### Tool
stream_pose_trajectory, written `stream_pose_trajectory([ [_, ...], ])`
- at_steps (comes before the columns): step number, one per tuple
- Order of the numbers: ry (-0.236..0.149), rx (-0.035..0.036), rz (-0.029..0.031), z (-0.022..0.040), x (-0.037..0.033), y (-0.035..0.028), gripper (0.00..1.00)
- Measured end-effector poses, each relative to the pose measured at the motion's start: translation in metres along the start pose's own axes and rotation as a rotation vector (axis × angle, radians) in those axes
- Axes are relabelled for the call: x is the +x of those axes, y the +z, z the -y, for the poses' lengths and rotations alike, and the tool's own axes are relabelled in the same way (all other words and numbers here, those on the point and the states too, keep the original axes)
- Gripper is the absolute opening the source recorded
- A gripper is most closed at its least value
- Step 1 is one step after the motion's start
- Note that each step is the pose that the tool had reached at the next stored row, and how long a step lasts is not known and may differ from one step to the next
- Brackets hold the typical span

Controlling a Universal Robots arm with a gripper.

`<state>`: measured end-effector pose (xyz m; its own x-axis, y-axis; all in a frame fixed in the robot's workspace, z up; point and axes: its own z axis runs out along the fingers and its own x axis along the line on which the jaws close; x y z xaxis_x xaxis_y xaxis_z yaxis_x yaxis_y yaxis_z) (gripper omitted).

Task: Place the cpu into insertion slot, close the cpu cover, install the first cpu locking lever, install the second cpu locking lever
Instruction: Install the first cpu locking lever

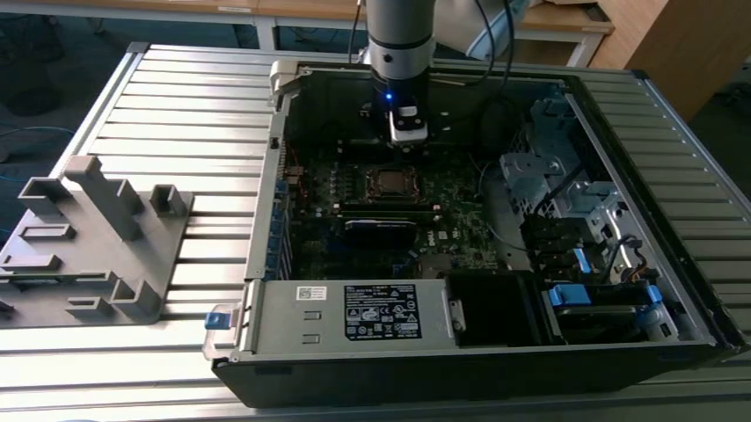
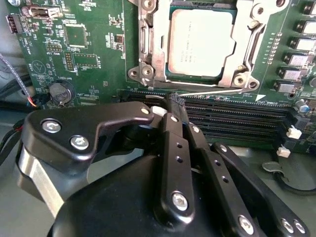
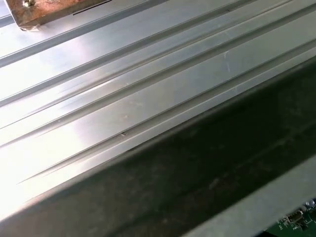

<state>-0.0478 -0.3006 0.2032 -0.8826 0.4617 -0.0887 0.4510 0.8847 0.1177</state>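
Gripper (image 2: 173, 102) fingers drawn together at the tips, right at the end of a locking lever (image 2: 212, 92); cpu (image 2: 200, 42) sits in the insertion slot (image 2: 197, 79).
Can't tell if the lever end is pinched between the tips. In the second wrist view the thin silver lever lies along the socket edge nearest the gripper, between the cpu cover (image 2: 148, 44) and the long black memory slots (image 2: 237, 116). The cover is down flat, framing the cpu through its window. Green motherboard (image 2: 94, 54) all round, coin cell (image 2: 61, 91) off to one side. In the exterior view the arm reaches down into the open computer case (image 1: 470, 378), on a slatted metal table (image 1: 188, 97), with a grey fixture (image 1: 94, 237) at the exterior view's left.
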Motion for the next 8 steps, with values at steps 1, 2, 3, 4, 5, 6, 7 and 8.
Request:
stream_pose_trajectory([
  [1,0.0,-0.0006,0.0009,0.0004,0.0008,0.0002,0.11],
  [2,0.0,-0.0011,0.0016,0.0008,0.0015,0.0003,0.11],
  [3,0.0,-0.0017,0.0023,0.0012,0.0021,0.0006,0.11],
  [4,0.0,-0.0027,0.0031,0.0016,0.0028,0.0011,0.11],
  [5,0.0,-0.0046,0.0039,0.0018,0.0032,0.0014,0.11],
  [6,0.0,-0.0081,0.0064,0.002,0.0035,0.0016,0.11],
  [7,0.0,-0.0118,0.0101,0.0021,0.0037,0.0019,0.11],
  [8,0.0,-0.0138,0.012,0.0021,0.0038,0.0021,0.11],
])
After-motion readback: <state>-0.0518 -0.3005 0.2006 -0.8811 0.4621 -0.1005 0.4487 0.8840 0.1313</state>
